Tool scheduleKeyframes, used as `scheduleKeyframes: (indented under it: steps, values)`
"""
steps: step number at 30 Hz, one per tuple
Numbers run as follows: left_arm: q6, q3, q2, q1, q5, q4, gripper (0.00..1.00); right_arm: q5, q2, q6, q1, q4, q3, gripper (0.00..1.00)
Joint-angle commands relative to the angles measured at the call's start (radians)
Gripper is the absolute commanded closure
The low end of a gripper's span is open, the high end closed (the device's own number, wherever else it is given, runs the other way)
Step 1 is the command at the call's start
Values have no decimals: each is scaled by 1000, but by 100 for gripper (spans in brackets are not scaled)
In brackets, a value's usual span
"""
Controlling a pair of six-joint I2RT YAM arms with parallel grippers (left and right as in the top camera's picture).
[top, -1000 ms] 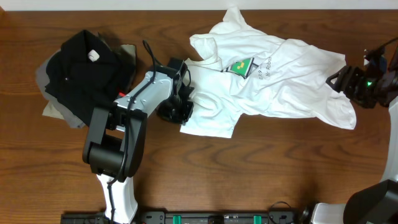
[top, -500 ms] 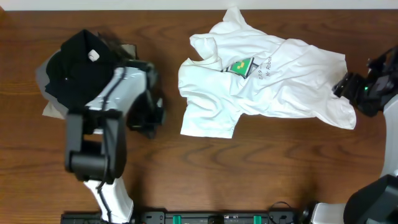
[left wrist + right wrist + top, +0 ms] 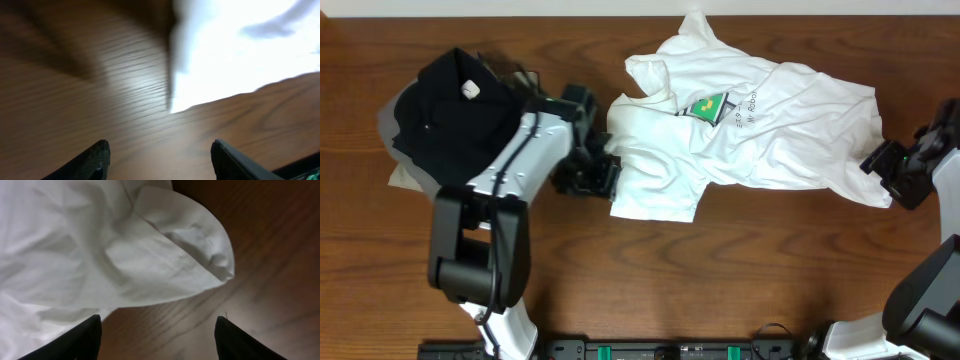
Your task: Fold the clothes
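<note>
Brown wood grain covers the one table (image 3: 740, 270), which we see from above. At far left lie at least three folded garments in a pile: one black garment (image 3: 445, 110) with a small white tag (image 3: 470, 89), on top of grey and beige ones that show only at the edges.

Next comes the left gripper (image 3: 590, 175), low over the wood just beside the left edge of the clothes (image 3: 770, 130). Its wrist camera is blurred, but we can see its two fingers (image 3: 97, 155) spread wide with only bare table between them, and a white cloth corner lies ahead of them.

The clothes are one white T-shirt, crumpled and spread unfolded across the middle and right of the table. One small green print (image 3: 705, 106) with grey lettering beside it faces up.

At far right, the right gripper (image 3: 898, 175) sits at the shirt's right edge. Its fingers are also spread apart and pinch nothing, and a rounded fold of white cloth lies just ahead of them.
</note>
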Motion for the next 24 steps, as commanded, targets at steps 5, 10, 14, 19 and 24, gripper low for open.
scheduleKeyframes:
  steps: [5,10,14,19,24]
  values:
    - [23,-2,124,-40,-35,68,33,-82,-6,-19,-16,6,1,30]
    - [26,-2,148,-43,-35,143,33,-97,-6,-20,-16,14,1,30]
    - [49,-2,156,-59,-31,168,38,-97,-6,-20,-16,14,1,30]
    - [89,-2,175,-105,-76,207,56,-103,-6,-19,-16,18,1,30]
    - [91,-2,202,-151,-199,222,87,-126,-6,-19,-16,18,1,30]
